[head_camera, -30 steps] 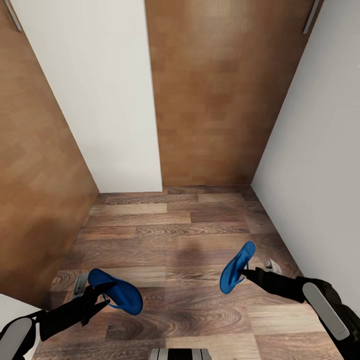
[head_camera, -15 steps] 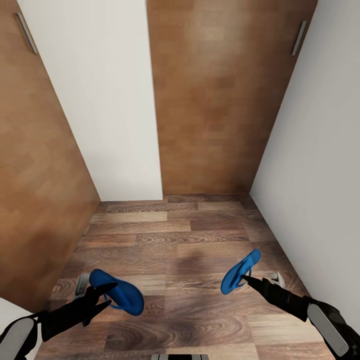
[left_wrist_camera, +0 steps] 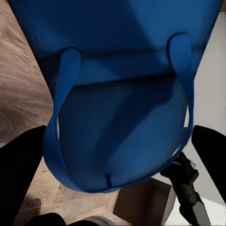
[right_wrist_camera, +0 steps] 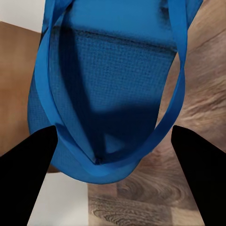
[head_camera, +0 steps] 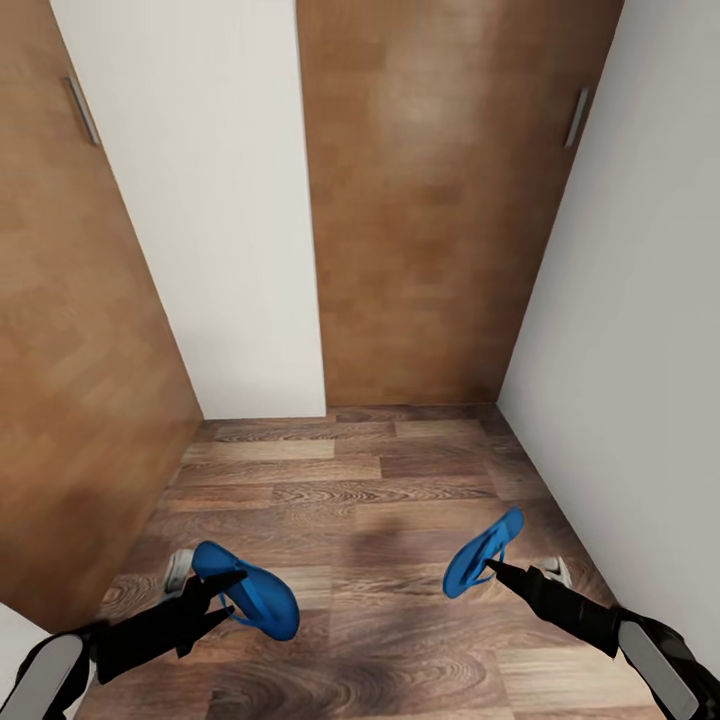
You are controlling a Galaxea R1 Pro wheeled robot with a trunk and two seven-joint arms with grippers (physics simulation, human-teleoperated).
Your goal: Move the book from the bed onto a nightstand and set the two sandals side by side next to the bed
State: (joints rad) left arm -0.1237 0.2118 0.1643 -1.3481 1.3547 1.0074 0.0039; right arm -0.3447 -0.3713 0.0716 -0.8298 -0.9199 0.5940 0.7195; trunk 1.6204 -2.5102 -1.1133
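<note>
Two blue sandals are off the floor, one in each gripper, and the bed they belong beside is not to be seen from here, nor the book or a nightstand. At the far left a wooden door (head_camera: 70,330) with a slim grey handle (head_camera: 82,111) stands against a white wall panel (head_camera: 215,200).

Low down on that side the left gripper (head_camera: 222,592) reaches forward with its jaws pinched on the left sandal (head_camera: 250,588), which lies roughly flat, sole down, pointing away to the right. In the left wrist view the sandal (left_wrist_camera: 122,94) hangs right in front of the camera, straps looping toward the lens, with the dark fingers at either edge.

The wood-plank floor (head_camera: 360,480) between the arms is bare, and a second wooden door (head_camera: 430,200) closes the corridor ahead.

Further right, the right gripper (head_camera: 492,568) grips the right sandal (head_camera: 482,552) by its near end, so that it tips up on edge and slants away. The right wrist view shows that sandal (right_wrist_camera: 113,94) close, framed by the black fingers. A white wall (head_camera: 640,300) runs down the right side.

Carrying one sandal per arm looks sensible: both can travel together and be set down as a pair. That placing is not yet done.
</note>
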